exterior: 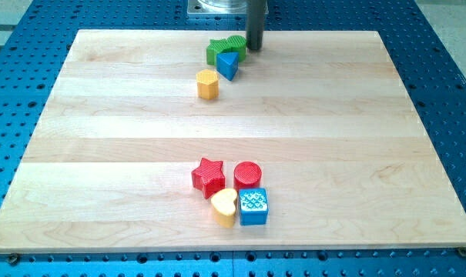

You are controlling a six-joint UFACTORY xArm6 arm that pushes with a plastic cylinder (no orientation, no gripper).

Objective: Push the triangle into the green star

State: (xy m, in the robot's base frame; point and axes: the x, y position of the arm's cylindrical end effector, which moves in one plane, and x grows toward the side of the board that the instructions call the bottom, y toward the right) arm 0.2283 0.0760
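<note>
A blue triangle (228, 65) sits near the view's top centre of the wooden board (102, 154), touching a green block (216, 51) just above and left of it. A second green block (236, 44) lies right beside that one; which of the two is the star I cannot tell. My tip (254, 48) stands just right of the second green block, above and right of the triangle, very close to or touching the green block.
A yellow block (208, 84) lies below and left of the triangle. Near the view's bottom centre are a red star (209, 176), a red cylinder (247, 175), a yellow heart (225, 206) and a blue cube (253, 205), clustered together.
</note>
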